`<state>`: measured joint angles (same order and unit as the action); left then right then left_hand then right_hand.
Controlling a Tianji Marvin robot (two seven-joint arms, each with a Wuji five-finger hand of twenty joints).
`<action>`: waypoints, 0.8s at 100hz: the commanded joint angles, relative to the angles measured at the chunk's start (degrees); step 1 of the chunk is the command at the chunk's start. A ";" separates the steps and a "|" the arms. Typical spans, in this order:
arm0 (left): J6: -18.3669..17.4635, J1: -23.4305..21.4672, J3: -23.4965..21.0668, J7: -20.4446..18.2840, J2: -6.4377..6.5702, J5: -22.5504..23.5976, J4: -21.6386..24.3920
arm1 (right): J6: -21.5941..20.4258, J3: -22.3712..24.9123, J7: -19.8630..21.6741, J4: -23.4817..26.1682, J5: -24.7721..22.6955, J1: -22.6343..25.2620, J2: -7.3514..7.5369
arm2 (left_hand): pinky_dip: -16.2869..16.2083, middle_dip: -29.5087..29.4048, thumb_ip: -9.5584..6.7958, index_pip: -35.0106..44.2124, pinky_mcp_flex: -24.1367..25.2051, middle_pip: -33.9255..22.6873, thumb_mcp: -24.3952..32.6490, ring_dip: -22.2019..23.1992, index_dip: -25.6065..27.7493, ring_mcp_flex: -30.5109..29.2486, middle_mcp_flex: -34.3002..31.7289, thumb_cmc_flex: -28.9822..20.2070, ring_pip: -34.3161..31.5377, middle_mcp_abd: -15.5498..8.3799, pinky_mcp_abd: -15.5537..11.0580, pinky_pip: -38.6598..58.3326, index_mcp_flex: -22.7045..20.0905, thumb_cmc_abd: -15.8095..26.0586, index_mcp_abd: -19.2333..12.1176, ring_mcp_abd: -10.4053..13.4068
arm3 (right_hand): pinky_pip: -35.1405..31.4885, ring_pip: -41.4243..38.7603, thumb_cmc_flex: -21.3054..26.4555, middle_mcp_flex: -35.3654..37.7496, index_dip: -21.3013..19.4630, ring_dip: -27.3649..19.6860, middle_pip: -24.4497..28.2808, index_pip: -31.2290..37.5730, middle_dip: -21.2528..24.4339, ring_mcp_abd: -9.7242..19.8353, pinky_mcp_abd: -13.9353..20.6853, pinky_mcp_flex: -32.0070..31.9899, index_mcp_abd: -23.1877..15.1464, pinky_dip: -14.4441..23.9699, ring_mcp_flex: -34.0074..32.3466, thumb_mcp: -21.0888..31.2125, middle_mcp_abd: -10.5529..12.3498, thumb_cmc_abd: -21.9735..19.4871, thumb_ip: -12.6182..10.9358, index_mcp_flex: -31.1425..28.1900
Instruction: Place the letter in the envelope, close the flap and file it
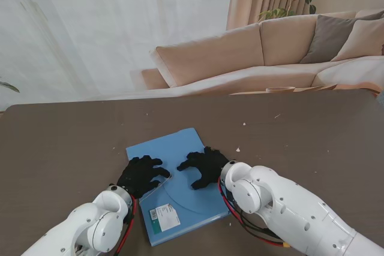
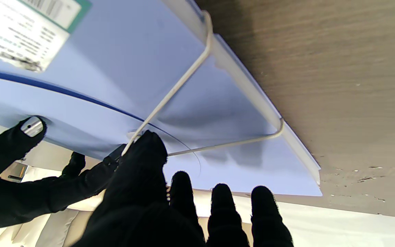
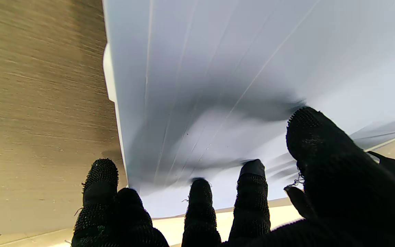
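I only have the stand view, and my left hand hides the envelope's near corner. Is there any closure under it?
Observer: Yes. The left wrist view shows a white elastic cord crossing the corner of the blue envelope. It is drawn to a point at a fingertip of the left hand.
Operator: Is the cord pinched?
Observer: I cannot tell; the fingertip covers the cord's point.
Operator: And the right hand?
Observer: The right hand lies flat on the envelope and holds nothing. Its outermost finger reaches past the edge, over the table.
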<state>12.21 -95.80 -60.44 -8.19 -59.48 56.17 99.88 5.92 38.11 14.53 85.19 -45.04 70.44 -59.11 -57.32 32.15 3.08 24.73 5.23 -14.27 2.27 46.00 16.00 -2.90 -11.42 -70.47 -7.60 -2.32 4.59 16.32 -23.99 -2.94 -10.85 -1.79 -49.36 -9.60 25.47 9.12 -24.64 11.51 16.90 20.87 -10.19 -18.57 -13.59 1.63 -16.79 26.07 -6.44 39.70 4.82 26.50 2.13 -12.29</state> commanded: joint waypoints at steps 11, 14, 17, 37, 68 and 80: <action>0.76 0.69 0.74 -1.57 -0.50 0.00 0.65 | -0.48 -1.16 1.59 -1.46 0.46 1.10 -0.35 | 0.62 1.03 -1.05 -2.42 0.56 2.23 -1.06 -1.12 -1.20 1.45 2.26 -3.48 1.34 -1.68 -1.97 -1.71 -0.93 4.10 -2.82 1.42 | 1.11 -5.38 1.14 1.86 0.79 2.56 5.54 0.71 -2.64 14.91 0.67 -0.18 0.17 1.05 -6.21 1.15 -0.21 -0.06 -0.92 -0.78; 0.85 0.80 0.85 -1.60 -0.49 0.03 0.64 | -0.50 -1.18 1.59 -1.48 0.51 1.09 -0.36 | 0.74 1.06 -1.05 -2.27 0.54 2.41 -1.21 -1.25 -1.14 1.44 2.44 -3.49 1.37 -1.58 -1.98 -1.75 -1.54 4.06 -2.30 1.45 | 1.10 -5.38 1.16 1.86 0.79 2.56 5.54 0.72 -2.64 14.87 0.65 -0.15 0.17 1.07 -6.22 1.16 -0.21 -0.07 -0.92 -0.79; 0.92 0.93 0.99 -1.61 -0.49 0.14 0.63 | -0.51 -1.19 1.59 -1.50 0.55 1.07 -0.36 | 0.83 1.09 -1.04 -2.10 0.53 2.57 -1.39 -1.36 -1.06 1.42 2.53 -3.48 1.39 -1.51 -1.94 -1.78 -2.10 3.94 -2.08 1.46 | 1.10 -5.37 1.21 1.86 0.81 2.56 5.53 0.70 -2.63 14.86 0.62 -0.15 0.17 1.10 -6.20 1.17 -0.22 -0.05 -0.93 -0.73; 1.11 2.28 2.41 -2.19 -0.29 2.62 0.42 | -0.54 -1.13 1.66 -1.45 0.69 1.10 -0.36 | 0.71 1.93 -2.03 -2.84 0.65 3.67 1.99 -1.75 -0.59 1.46 2.86 -3.49 1.15 -1.64 -1.61 -1.25 -1.54 0.71 -2.43 1.30 | 1.07 -5.37 1.23 1.86 0.84 2.57 5.48 0.76 -2.61 14.81 0.54 -0.12 0.18 1.23 -6.16 1.14 -0.21 -0.02 -0.93 -0.77; 1.35 4.00 3.85 -6.81 0.35 5.95 1.27 | -0.66 -1.12 1.54 -1.52 0.94 1.04 -0.42 | 2.49 2.62 -1.98 -2.98 0.57 7.30 14.32 -5.09 2.12 1.24 3.93 6.65 1.74 -1.92 -1.19 -1.93 -2.02 -5.51 0.14 1.01 | 1.11 -5.36 1.22 1.87 0.88 2.57 5.47 0.82 -2.60 14.84 0.52 -0.09 0.14 1.38 -6.16 1.17 -0.23 0.01 -0.92 -0.76; 1.82 4.81 4.79 -7.17 0.38 6.43 1.18 | -0.68 -1.27 1.44 -1.65 1.12 0.94 -0.47 | 2.61 2.89 -2.09 -1.84 0.55 7.52 15.89 -5.37 3.29 1.23 4.04 4.90 1.71 -1.96 -1.11 -1.92 -3.00 -5.20 0.19 0.95 | 1.13 -5.34 1.23 1.86 0.89 2.57 5.47 0.84 -2.60 14.81 0.52 -0.11 0.14 1.43 -6.12 1.22 -0.24 0.04 -0.92 -0.77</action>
<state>13.80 -91.30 -56.36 -14.45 -58.61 62.33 100.49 5.71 38.02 14.23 84.84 -44.33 70.23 -59.22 -55.14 34.25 2.44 25.42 5.23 -8.43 16.14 41.61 19.27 -2.90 -9.60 -64.14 -6.90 -2.79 4.58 15.60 -27.64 -8.03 -8.76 -1.76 -49.33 -9.11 25.47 9.13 -24.50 11.51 17.75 21.00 -10.57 -18.57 -13.59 1.64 -16.78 26.67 -6.44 39.74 4.84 26.51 2.13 -12.30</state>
